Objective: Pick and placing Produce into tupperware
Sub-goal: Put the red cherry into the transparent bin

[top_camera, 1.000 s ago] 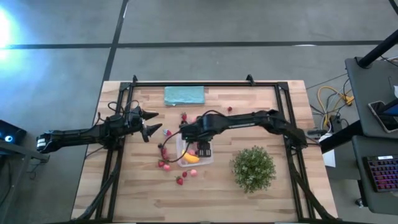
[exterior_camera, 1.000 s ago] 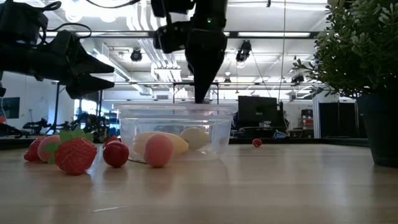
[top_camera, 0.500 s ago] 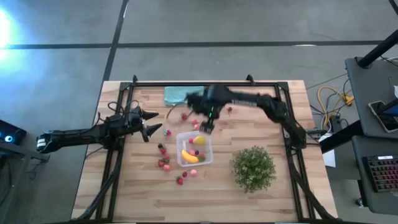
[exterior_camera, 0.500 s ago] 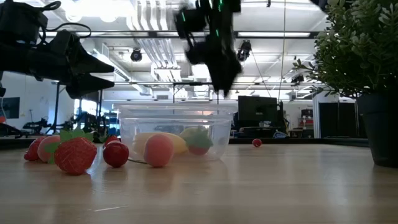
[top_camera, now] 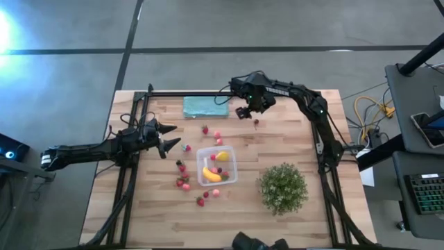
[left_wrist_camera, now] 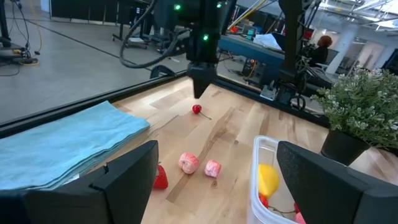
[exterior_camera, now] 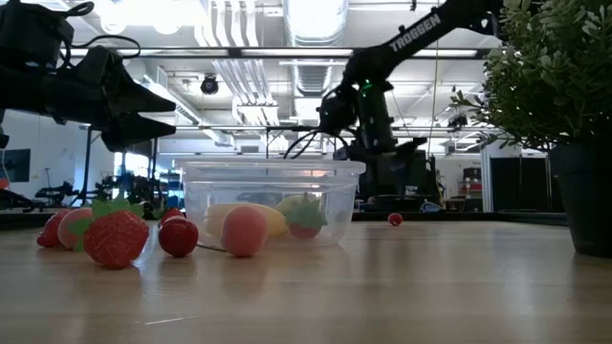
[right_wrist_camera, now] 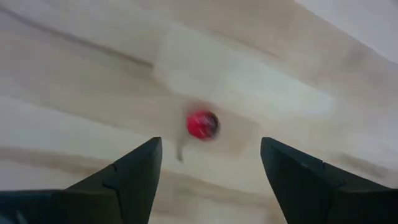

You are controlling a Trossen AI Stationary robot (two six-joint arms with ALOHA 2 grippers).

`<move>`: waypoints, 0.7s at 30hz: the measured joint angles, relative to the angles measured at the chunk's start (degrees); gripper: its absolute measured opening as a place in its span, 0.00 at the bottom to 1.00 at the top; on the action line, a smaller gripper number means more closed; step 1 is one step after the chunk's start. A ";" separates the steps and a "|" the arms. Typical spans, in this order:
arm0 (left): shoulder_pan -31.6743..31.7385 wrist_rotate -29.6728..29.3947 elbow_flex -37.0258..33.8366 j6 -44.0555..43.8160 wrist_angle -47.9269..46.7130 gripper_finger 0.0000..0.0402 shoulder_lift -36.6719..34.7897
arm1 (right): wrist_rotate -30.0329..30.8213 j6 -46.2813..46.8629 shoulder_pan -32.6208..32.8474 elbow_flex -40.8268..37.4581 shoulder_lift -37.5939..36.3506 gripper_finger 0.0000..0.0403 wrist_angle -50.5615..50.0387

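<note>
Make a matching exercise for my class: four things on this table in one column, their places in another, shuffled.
Things:
1. banana
2. teal cloth
3. green plant
4. small red fruit

Places:
A. below the open right gripper
B. far edge of the table
C. inside the clear container
D. right of the container

Pairs: 1-C, 2-B, 3-D, 4-A
</note>
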 joint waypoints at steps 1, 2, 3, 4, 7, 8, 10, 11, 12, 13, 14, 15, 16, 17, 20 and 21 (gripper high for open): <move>0.00 -0.01 0.01 0.00 -0.02 0.78 -0.04 | -1.26 0.11 -0.36 -0.89 0.00 0.66 1.94; -0.01 -0.01 0.01 0.00 0.00 0.78 -0.05 | -2.97 0.21 -0.76 -1.66 0.00 0.66 3.46; 0.00 -0.01 0.00 0.00 0.00 0.78 -0.04 | -4.63 0.23 -1.17 -2.38 0.00 0.66 4.83; -0.01 -0.01 0.00 0.00 0.00 0.78 0.00 | -5.31 0.21 -1.53 -3.21 0.00 0.66 6.04; 0.00 -0.02 0.00 0.00 -0.02 0.78 0.06 | -5.41 0.62 -2.97 -5.73 0.00 0.65 7.41; -0.02 0.00 0.00 0.00 -0.02 0.78 0.04 | -5.47 0.87 -3.44 -6.50 0.00 0.65 7.22; 0.00 0.00 0.00 0.00 -0.01 0.78 -0.02 | -5.39 1.08 -4.14 -7.65 0.00 0.65 7.36; -0.01 -0.02 0.00 0.00 -0.02 0.78 -0.05 | -5.30 1.08 -4.31 -8.04 0.00 0.65 7.38; -0.02 -0.02 0.00 0.00 0.00 0.78 -0.05 | -5.30 1.08 -4.42 -8.44 0.00 0.65 7.42; -0.02 0.00 0.00 0.00 -0.02 0.78 -0.02 | -5.30 1.08 -4.44 -8.85 0.00 0.65 7.69; -0.02 -0.01 0.02 0.00 -0.02 0.78 0.02 | -5.44 1.12 -4.38 -9.22 0.00 0.65 8.38; -0.02 -0.02 0.00 0.00 0.00 0.78 0.06 | -5.92 1.14 -4.25 -9.46 0.00 0.65 8.96; -0.02 0.00 0.02 0.00 -0.02 0.78 0.06 | -6.73 1.13 -4.06 -9.74 0.01 0.65 9.61; 0.00 0.00 0.00 0.00 -0.02 0.78 0.06 | -7.88 1.15 -3.92 -10.05 0.00 0.64 10.18; 0.00 -0.01 0.00 0.00 0.00 0.78 -0.01 | -9.38 1.24 -3.16 -10.95 0.01 0.63 10.52; -0.01 -0.01 0.00 0.00 -0.01 0.78 0.00 | -9.30 1.23 -2.91 -11.34 0.00 0.62 10.43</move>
